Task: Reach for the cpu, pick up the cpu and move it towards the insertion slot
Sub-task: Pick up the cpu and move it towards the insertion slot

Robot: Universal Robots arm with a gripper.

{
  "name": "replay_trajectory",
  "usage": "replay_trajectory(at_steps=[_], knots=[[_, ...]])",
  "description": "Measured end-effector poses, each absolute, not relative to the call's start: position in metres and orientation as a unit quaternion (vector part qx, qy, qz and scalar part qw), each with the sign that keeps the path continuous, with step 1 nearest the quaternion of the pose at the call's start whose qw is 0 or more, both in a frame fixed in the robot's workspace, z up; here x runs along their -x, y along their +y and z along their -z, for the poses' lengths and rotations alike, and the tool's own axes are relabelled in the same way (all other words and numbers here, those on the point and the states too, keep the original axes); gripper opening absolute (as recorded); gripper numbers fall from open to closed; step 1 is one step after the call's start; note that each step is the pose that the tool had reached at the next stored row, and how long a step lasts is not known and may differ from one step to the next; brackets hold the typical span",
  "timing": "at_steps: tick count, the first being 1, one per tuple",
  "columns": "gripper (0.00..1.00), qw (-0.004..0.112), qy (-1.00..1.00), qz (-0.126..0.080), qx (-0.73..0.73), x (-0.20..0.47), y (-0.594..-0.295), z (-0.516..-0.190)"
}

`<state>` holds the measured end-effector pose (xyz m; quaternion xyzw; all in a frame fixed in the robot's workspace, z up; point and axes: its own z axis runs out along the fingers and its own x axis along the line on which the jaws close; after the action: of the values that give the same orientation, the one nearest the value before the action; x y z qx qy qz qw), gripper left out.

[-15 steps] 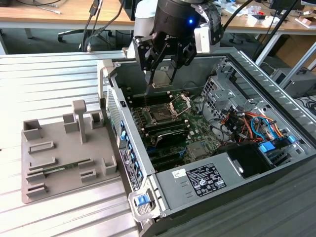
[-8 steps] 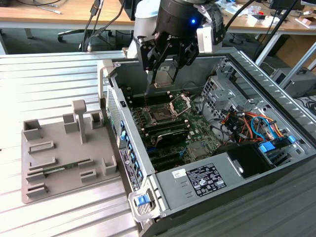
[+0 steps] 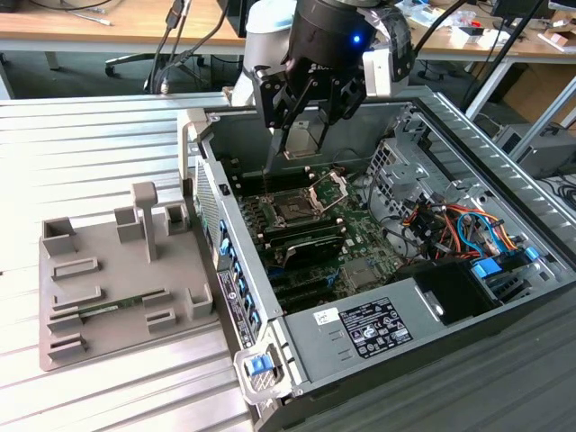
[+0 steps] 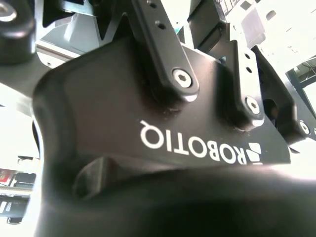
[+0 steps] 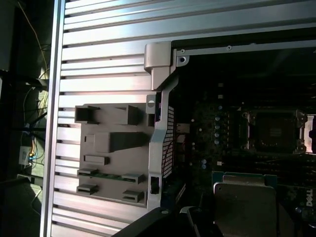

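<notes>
One small flat square cpu [image 3: 303,137] with a silvery metal top hangs clamped in the black gripper [image 3: 304,135], above the open computer case [image 3: 468,135] and near the square dark insertion slot [image 3: 292,210] in its silver frame. Tilted at release, I judge, it could snag the socket's raised bracket [image 3: 329,189].

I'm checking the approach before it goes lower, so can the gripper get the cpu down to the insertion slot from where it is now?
Probably yes. The gripper holds the cpu over the open case, and the insertion slot lies below with its bracket swung open. Nothing appears to block the space between them.
</notes>
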<state>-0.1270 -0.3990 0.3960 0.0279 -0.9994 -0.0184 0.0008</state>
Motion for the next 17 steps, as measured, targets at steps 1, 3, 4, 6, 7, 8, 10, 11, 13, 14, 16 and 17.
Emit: replay_trajectory(at_steps=[1, 3, 4, 6, 7, 8, 10, 11, 13, 14, 16, 17], knots=[[0.55, 0.001, -0.999, 0.018, -0.028, 0.126, -0.399, -0.396], [0.55, 0.001, -0.999, 0.018, -0.028, 0.125, -0.399, -0.396], [0.55, 0.001, -0.999, 0.018, -0.028, 0.124, -0.399, -0.396], [0.55, 0.001, -0.999, 0.018, -0.028, 0.123, -0.399, -0.396], [0.55, 0.001, -0.999, 0.018, -0.028, 0.123, -0.399, -0.396], [0.55, 0.001, -0.999, 0.018, -0.028, 0.122, -0.399, -0.396], [0.55, 0.001, -0.999, 0.018, -0.028, 0.12, -0.399, -0.396], [0.55, 0.001, -0.999, 0.018, -0.028, 0.12, -0.399, -0.396], [0.55, 0.001, -0.999, 0.018, -0.028, 0.118, -0.399, -0.396], [0.55, 0.001, -0.999, 0.018, -0.028, 0.118, -0.399, -0.396], [0.55, 0.001, -0.999, 0.018, -0.028, 0.116, -0.399, -0.396], [0.55, 0.001, -0.999, 0.018, -0.028, 0.115, -0.399, -0.396]])
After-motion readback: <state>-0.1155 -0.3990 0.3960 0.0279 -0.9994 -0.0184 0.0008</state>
